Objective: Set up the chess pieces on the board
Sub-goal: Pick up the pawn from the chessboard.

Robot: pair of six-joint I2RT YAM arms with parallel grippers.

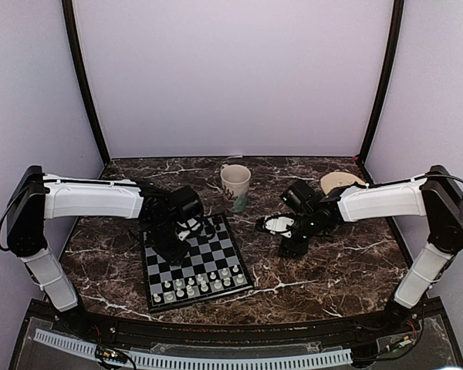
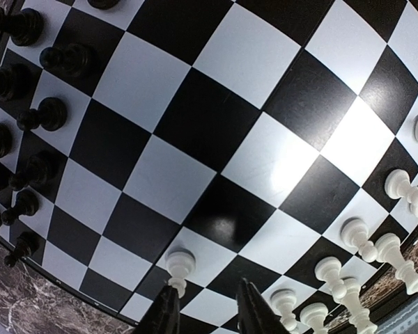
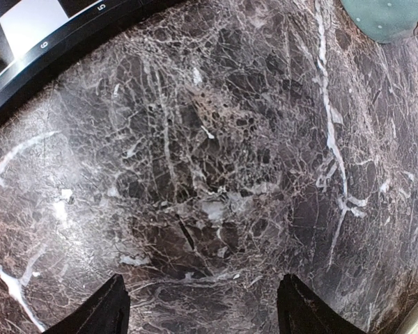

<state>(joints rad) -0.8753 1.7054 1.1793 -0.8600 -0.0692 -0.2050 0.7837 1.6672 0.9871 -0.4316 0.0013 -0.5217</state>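
Jaws of the left gripper (image 2: 207,313) stand parted, empty, over the board (image 2: 244,56) beside a white pawn (image 2: 180,264); right gripper (image 3: 202,309) gapes beside the board.

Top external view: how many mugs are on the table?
1. The mug stands upright on the marble table, just beyond the board's far right corner, between the left arm and the right arm. No other shows; the arms hide some tabletop.

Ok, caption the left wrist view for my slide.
Left hand open over the board, a white pawn close by, black pieces and white pieces lining opposite edges.
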